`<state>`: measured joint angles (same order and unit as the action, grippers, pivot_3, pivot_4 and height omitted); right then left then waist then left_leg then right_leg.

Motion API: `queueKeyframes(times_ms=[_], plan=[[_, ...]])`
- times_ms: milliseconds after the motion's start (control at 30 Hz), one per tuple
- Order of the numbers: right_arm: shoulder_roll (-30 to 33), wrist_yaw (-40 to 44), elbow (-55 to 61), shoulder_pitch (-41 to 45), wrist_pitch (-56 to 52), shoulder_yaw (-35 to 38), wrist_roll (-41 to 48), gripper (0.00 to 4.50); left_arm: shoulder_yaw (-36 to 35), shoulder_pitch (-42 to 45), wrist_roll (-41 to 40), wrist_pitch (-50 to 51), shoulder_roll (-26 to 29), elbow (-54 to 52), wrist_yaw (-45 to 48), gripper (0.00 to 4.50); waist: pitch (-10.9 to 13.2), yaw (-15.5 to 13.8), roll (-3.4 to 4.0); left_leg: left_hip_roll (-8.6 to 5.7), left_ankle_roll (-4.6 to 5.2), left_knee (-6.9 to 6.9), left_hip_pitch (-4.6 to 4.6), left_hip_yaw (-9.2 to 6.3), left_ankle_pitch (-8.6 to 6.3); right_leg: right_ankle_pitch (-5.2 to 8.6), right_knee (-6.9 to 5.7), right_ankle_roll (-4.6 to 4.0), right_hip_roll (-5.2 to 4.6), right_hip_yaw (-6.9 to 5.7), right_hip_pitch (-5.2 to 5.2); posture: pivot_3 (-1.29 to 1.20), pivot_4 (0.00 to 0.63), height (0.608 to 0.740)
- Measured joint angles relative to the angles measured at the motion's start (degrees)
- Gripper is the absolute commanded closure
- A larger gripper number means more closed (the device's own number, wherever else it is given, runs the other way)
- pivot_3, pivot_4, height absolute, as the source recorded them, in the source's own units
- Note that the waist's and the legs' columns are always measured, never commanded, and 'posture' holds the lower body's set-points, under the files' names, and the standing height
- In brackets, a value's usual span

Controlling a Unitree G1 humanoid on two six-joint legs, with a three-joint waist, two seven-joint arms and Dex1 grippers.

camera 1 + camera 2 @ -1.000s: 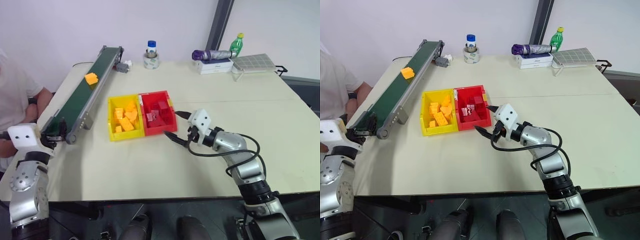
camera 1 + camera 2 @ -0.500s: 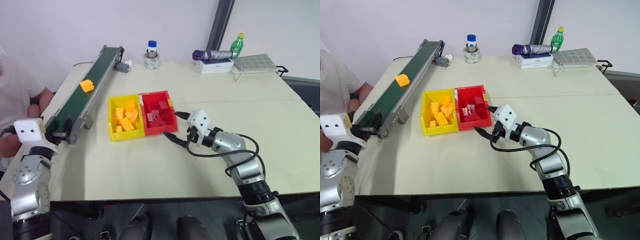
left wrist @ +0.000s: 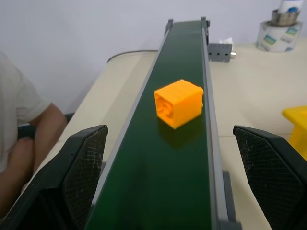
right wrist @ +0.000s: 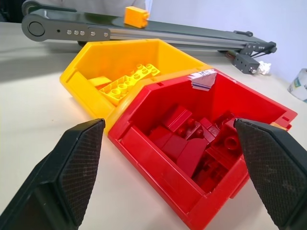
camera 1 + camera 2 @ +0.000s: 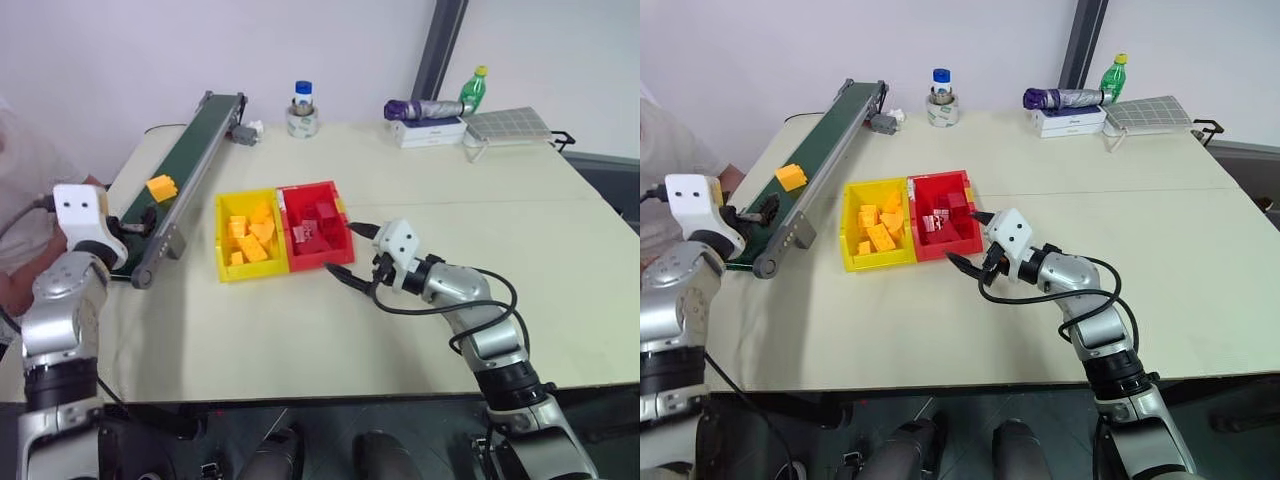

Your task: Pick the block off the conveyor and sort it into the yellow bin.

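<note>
Task barely begun: the block [image 3: 178, 102] is seen unheld on the conveyor [image 5: 170, 190] belt w/ the left gripper [image 3: 170, 187] spread wide just short of it, right gripper [image 4: 172, 191] spread empty by the red bin [image 4: 192, 143], so grasp & drop into the yellow bin [image 5: 225, 235] are left.

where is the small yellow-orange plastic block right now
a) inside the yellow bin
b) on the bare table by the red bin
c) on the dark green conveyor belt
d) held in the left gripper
c: the small yellow-orange plastic block sits on the dark green belt of the conveyor, ahead of the open left gripper, touching neither finger.
</note>
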<state>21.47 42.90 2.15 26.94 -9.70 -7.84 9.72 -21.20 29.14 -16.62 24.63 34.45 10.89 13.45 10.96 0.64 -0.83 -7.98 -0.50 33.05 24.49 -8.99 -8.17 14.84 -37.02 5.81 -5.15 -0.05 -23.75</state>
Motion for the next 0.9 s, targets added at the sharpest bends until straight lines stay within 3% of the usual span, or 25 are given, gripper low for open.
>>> queueKeyframes(times_ms=[200, 533, 633, 733, 767, 900], plan=[[0.15, -0.63, 0.63, -1.19, -0.62, 0.02, 0.02, 0.00, 1.95, 4.86, 1.46, -0.44, -0.96, 8.19, 0.55, 0.09, 0.00, 0.04, 0.00, 0.00, 0.00, -0.01, 0.01, -0.01, 0.00, -0.02, -0.01, 0.04, 0.00, -0.01, -0.01, 0.00, 0.150, 0.740], [0.39, -1.05, 1.49, -1.77, -1.29, -0.08, 0.03, 0.00, 3.35, 4.72, 2.73, -1.41, -2.10, 10.04, -0.19, 0.09, 0.00, 0.12, -0.01, 0.00, 0.00, 0.00, 0.00, -0.01, 0.00, -0.03, -0.02, 0.04, 0.00, 0.00, -0.02, 0.00, 0.150, 0.740], [0.37, -1.05, 1.50, -1.74, -1.29, -0.09, 0.03, 0.00, 2.48, 3.84, 2.17, -1.33, -2.64, 9.02, -0.14, 0.97, 0.00, 0.10, -0.01, 0.00, 0.00, 0.01, 0.00, -0.01, 0.00, -0.03, -0.02, 0.04, 0.00, 0.00, 0.00, 0.00, 0.150, 0.740], [0.39, -1.03, 1.49, -1.61, -1.29, -0.07, 0.03, 0.00, 1.93, 2.52, 1.71, -1.05, -3.08, 6.99, -0.34, 2.44, 0.00, 0.09, -0.01, 0.00, 0.00, 0.01, 0.00, -0.01, 0.00, -0.03, -0.03, 0.04, 0.00, -0.01, 0.00, 0.00, 0.150, 0.740], [0.41, -1.01, 1.49, -1.53, -1.29, -0.04, 0.04, 0.00, 1.86, 2.18, 1.61, -0.92, -3.19, 6.45, -0.65, 2.61, 0.00, 0.08, -0.01, 0.00, 0.00, 0.01, -0.01, -0.01, 0.00, -0.03, -0.03, 0.04, 0.00, 0.00, 0.00, 0.00, 0.150, 0.740], [0.50, -0.97, 1.49, -1.36, -1.28, -0.03, 0.04, 0.00, 0.97, 0.66, 1.01, -0.83, -4.00, 4.34, -1.94, 2.61, 0.00, 0.07, -0.01, 0.00, 0.00, 0.03, -0.01, -0.01, 0.00, -0.03, -0.04, 0.03, 0.00, 0.00, 0.01, 0.00, 0.150, 0.740]])
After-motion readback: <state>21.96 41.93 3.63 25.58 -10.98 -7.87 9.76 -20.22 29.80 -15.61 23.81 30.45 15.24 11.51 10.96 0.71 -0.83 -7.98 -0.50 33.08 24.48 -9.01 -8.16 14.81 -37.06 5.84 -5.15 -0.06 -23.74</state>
